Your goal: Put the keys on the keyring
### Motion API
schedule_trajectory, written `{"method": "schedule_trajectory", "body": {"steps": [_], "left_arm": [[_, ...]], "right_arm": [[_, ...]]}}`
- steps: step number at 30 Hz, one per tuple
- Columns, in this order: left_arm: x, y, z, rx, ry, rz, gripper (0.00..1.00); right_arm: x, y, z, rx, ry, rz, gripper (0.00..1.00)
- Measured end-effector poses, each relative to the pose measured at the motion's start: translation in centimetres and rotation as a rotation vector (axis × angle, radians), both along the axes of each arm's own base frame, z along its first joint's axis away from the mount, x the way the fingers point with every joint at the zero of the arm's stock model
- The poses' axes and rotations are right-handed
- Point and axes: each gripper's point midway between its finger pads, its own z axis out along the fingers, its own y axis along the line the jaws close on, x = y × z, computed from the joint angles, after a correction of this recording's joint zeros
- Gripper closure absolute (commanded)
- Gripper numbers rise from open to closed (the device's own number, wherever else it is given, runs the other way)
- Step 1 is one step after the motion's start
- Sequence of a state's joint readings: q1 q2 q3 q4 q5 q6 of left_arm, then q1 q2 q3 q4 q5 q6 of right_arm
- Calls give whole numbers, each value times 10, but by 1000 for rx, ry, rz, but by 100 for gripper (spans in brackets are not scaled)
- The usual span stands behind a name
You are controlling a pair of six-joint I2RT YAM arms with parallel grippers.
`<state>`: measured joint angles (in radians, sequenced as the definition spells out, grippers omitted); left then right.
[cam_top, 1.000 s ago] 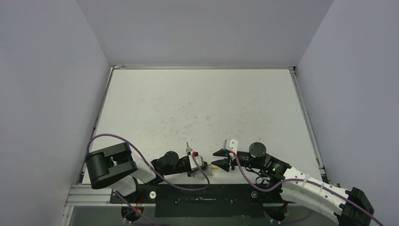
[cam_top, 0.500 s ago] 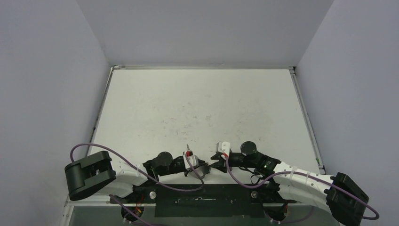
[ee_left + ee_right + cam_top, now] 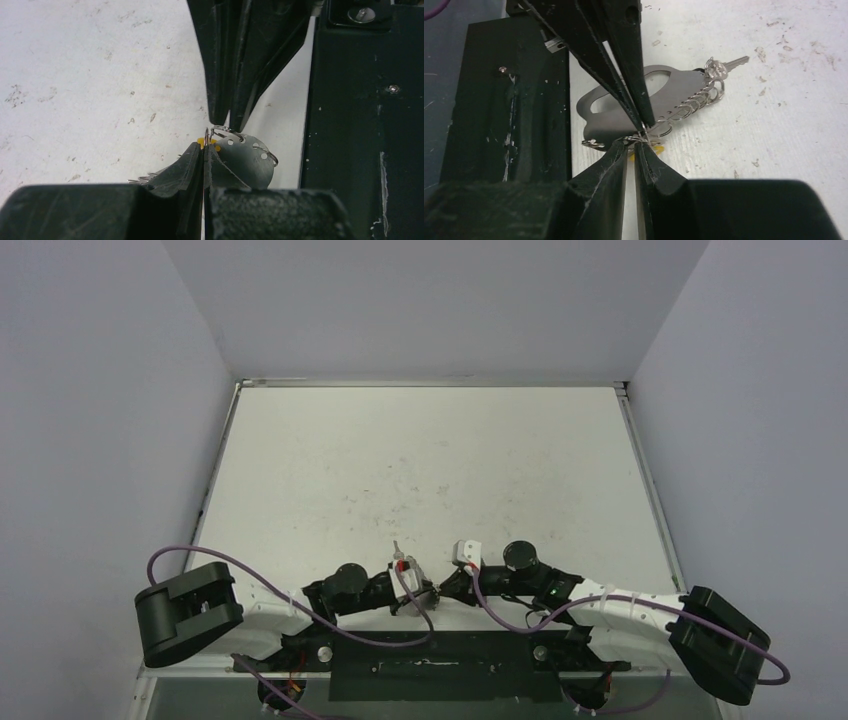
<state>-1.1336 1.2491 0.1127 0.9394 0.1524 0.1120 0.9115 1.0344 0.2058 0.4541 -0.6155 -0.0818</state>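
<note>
The keyring (image 3: 664,95), a flat silver-grey loop with a chain of small rings (image 3: 696,102), lies by the table's near edge. It also shows in the left wrist view (image 3: 250,160). My left gripper (image 3: 205,146) is shut on a thin wire ring beside the yellow tag (image 3: 200,142). My right gripper (image 3: 631,145) faces it tip to tip, nipping a small ring at the keyring's edge. One silver key (image 3: 736,62) lies at the chain's far end and points away (image 3: 397,545). Small rings of the chain show left of my left fingers. The black-headed key is hidden.
The black base plate (image 3: 494,100) runs just beside the keyring along the table's near edge (image 3: 360,125). Both grippers (image 3: 428,597) (image 3: 443,592) meet low in front of the arm bases. The white table (image 3: 430,460) stretches away behind them, walled on three sides.
My right gripper has moved left and closed in on my left gripper's tips. My left arm's elbow has swung out to the left, while its gripper stayed nearly in place.
</note>
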Motion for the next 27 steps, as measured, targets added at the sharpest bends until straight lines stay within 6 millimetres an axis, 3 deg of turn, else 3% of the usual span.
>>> {"method": "schedule_trajectory", "body": {"steps": [6, 10, 14, 20, 27], "left_arm": [[2, 1, -9, 26, 11, 15, 100], [2, 1, -8, 23, 6, 12, 100], [1, 2, 1, 1, -16, 5, 100], [0, 2, 17, -36, -58, -10, 100], [-3, 4, 19, -33, -71, -26, 100]], "right_arm": [[-6, -3, 2, 17, 2, -1, 79], [1, -7, 33, 89, -103, -35, 74], [4, -11, 49, 125, -169, -54, 74], [7, -9, 35, 59, -152, -41, 73], [10, -1, 17, -4, -100, -24, 72]]}}
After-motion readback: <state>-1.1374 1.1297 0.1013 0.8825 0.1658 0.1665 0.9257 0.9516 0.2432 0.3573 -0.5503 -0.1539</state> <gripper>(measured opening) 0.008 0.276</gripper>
